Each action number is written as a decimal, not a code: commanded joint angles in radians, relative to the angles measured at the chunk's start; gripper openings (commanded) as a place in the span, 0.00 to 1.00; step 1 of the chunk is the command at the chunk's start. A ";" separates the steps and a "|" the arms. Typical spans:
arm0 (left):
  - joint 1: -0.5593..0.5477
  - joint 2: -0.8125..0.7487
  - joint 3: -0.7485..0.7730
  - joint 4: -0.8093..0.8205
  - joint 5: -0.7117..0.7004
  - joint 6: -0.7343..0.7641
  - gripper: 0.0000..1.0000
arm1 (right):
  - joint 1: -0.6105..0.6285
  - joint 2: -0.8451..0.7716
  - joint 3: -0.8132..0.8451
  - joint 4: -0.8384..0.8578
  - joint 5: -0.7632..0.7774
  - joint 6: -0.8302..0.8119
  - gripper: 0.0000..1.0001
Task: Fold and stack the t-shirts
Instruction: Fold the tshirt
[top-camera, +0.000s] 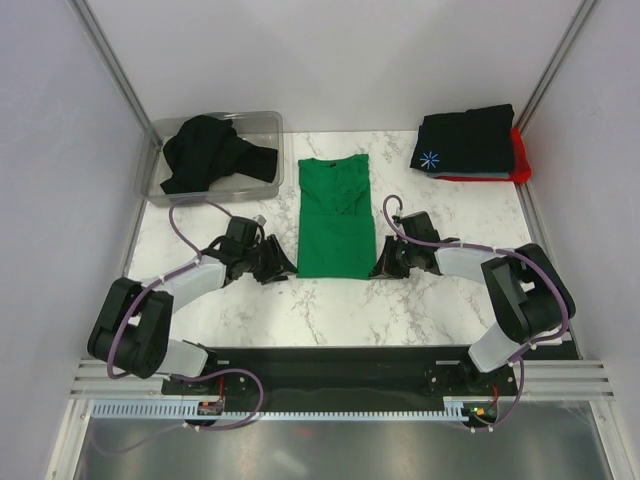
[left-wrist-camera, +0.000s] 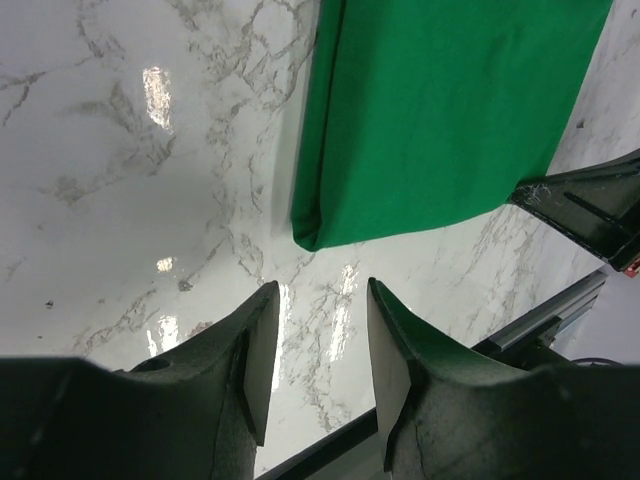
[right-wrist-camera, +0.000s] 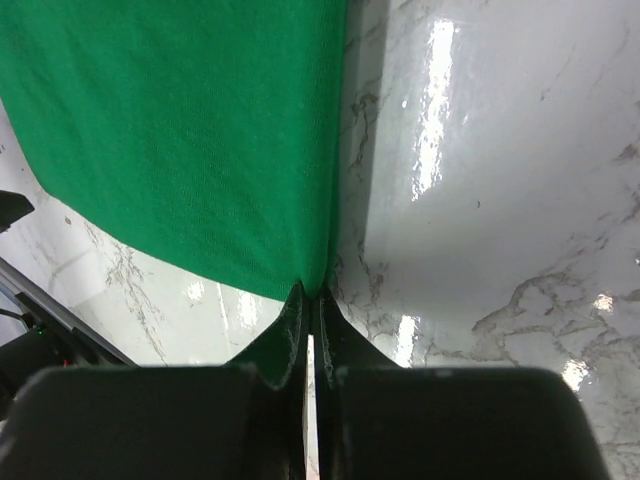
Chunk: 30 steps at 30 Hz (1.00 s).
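A bright green t-shirt (top-camera: 336, 215), folded into a long strip, lies flat in the middle of the marble table. My right gripper (top-camera: 379, 269) is at its near right corner. In the right wrist view the right gripper (right-wrist-camera: 310, 296) is shut on that corner of the green cloth (right-wrist-camera: 190, 130). My left gripper (top-camera: 286, 270) sits just off the near left corner. In the left wrist view the left gripper (left-wrist-camera: 322, 292) is open with only bare table between its fingers, and the green corner (left-wrist-camera: 312, 238) lies a short way ahead.
A clear bin (top-camera: 262, 122) at the back left holds crumpled black t-shirts (top-camera: 212, 152). At the back right a folded black t-shirt with a starburst print (top-camera: 466, 136) lies on a red one (top-camera: 520, 160). Frame posts stand at both back corners.
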 joint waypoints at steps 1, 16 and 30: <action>-0.013 0.026 -0.016 0.083 0.022 -0.028 0.47 | -0.001 0.026 -0.022 0.000 0.028 -0.031 0.01; -0.045 0.150 -0.043 0.203 -0.005 -0.052 0.43 | -0.001 0.021 -0.032 -0.002 0.023 -0.040 0.00; -0.048 0.172 -0.055 0.259 -0.005 -0.069 0.02 | -0.001 0.018 -0.029 -0.011 0.023 -0.041 0.00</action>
